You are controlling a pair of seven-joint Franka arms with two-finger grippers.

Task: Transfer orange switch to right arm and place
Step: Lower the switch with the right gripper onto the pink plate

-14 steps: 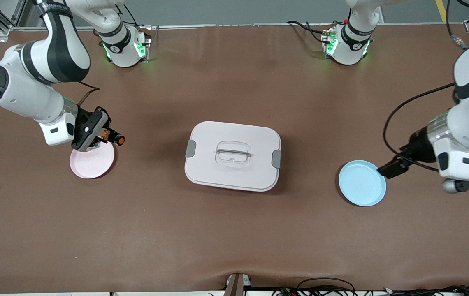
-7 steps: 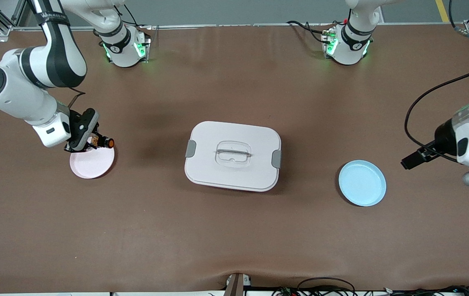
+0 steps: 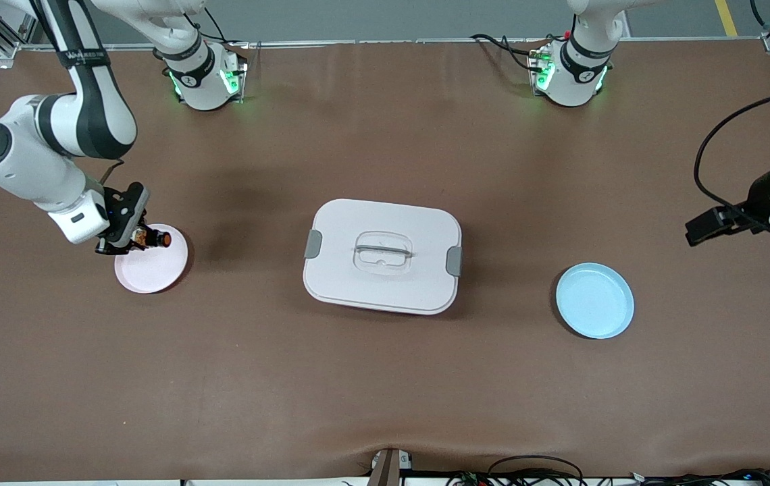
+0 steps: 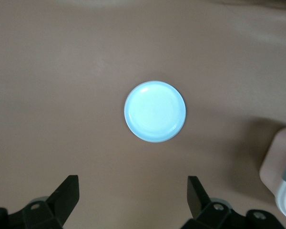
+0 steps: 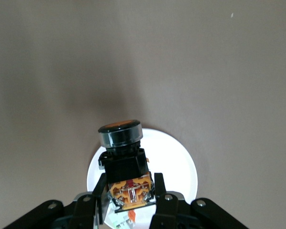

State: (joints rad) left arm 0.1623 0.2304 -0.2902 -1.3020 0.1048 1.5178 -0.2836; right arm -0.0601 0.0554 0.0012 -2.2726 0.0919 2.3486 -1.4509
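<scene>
in the front view the right hand (image 3: 144, 237), its arm bent low with a band of lettering too small to read, hangs over the pink plate (image 3: 155, 270) clamped on the orange switch (image 3: 157, 238), while the left hand (image 3: 708, 226) waits over bare table (image 3: 385, 391) above the blue plate (image 3: 594, 300), beside a closed white box (image 3: 382, 256). the left wrist view shows its fingers (image 4: 66, 198) spread apart over the blue plate (image 4: 155, 111). the right wrist view shows the switch (image 5: 123, 157) gripped by its base, button end outward, over the plate (image 5: 181, 167).

White arm links, black joint bands, green base lights; black two-finger grippers, screws; black looped cable.
</scene>
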